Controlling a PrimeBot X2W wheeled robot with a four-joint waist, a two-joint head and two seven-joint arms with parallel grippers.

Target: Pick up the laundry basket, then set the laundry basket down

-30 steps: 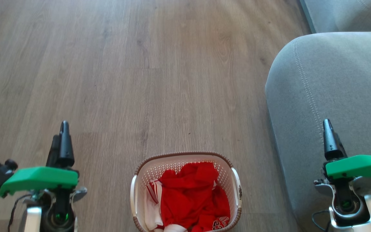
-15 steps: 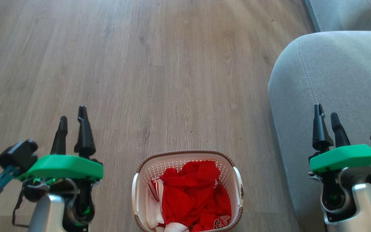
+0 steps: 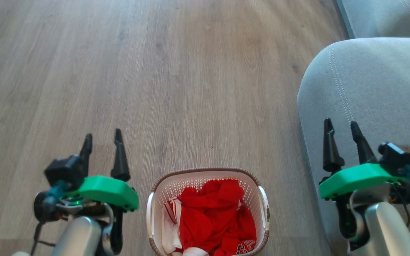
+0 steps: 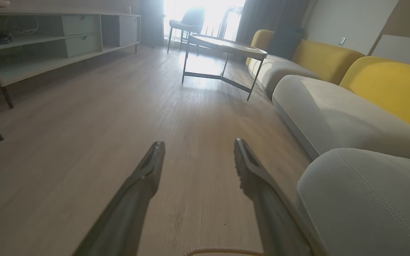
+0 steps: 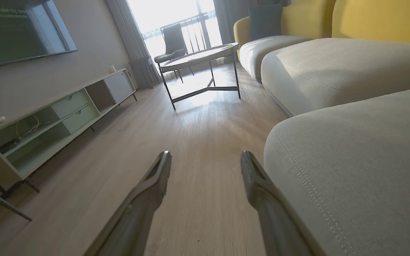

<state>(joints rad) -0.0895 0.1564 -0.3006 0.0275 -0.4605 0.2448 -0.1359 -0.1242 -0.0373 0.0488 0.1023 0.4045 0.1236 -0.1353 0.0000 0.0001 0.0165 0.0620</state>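
The floor (image 3: pixel 205 89) under me looks like wood plank, matt, with fine grain. The basket (image 3: pixel 171 187) is smooth white perforated plastic with a brown braided-look rim; the clothes (image 3: pixel 215 217) in it are soft red and white cloth. The sofa (image 3: pixel 376 89) is grey woven fabric, matt, with stitched seams. My fingers (image 3: pixel 120 160) are dark matt plastic, their covers (image 3: pixel 105 190) smooth green plastic.

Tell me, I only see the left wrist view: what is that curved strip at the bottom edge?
Observer: The rim of a basket standing on the floor.
Operator: Anything inside?
Observer: Red clothes, with some white cloth.
Operator: Is the other claw open too?
Observer: Yes, the right gripper is open and empty.
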